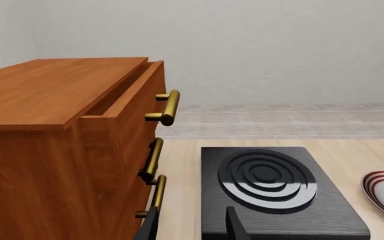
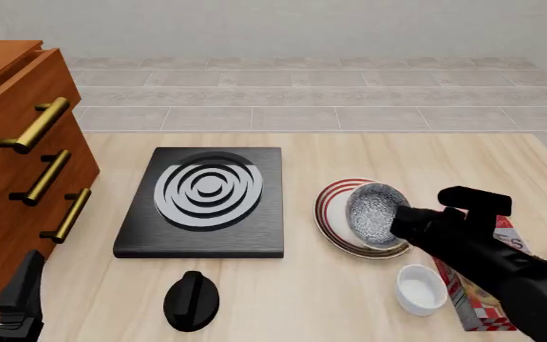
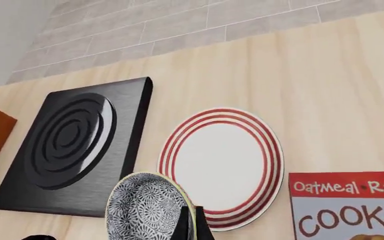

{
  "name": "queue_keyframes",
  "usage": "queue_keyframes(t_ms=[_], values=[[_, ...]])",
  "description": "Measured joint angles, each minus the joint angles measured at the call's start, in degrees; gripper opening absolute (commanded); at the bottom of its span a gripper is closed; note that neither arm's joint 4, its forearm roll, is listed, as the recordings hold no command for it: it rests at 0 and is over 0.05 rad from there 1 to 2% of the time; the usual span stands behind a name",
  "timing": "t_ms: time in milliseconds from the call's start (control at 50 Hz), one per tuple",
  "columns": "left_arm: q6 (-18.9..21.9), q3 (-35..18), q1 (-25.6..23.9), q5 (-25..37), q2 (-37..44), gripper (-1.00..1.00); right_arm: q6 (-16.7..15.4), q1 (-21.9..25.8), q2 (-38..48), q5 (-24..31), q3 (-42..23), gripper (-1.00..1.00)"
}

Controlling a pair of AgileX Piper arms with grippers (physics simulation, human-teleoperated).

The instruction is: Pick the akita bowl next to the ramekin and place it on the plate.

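Light wood table (image 2: 350, 153) carries everything. Wooden drawer cabinet (image 2: 8, 178) with brass handles stands at the left edge, top drawer slightly pulled out in the left wrist view. Black square stove (image 2: 205, 201) with spiral rings sits left of centre, a black knob (image 2: 191, 300) in front of it near the table's front edge. Plate (image 2: 332, 214), white with red rings, lies just right of the stove. Cookie box (image 2: 478, 303), red and white, oatmeal raisin label, lies at the right, mostly under the right arm.

Right gripper (image 3: 190, 225) is clamped on the akita bowl (image 2: 376, 214), a finger on each side of its rim. Bowl is held tilted on edge, its opening turned toward the stove, above the right part of the plate; whether it touches the plate cannot be told. Ramekin (image 2: 420, 288) stands upright in front of the plate, just beside the cookie box, apart from the bowl.

Left gripper (image 1: 190, 227) is low at the front left by the cabinet, fingers apart, nothing between them.
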Motion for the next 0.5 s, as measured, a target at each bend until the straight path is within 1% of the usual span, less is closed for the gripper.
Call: queue_keyframes(t_ms=[500], values=[[0.00,0.00,0.01,0.00,0.00,1.00,-1.35,-1.97,11.62,-5.04,-6.28,-1.00]])
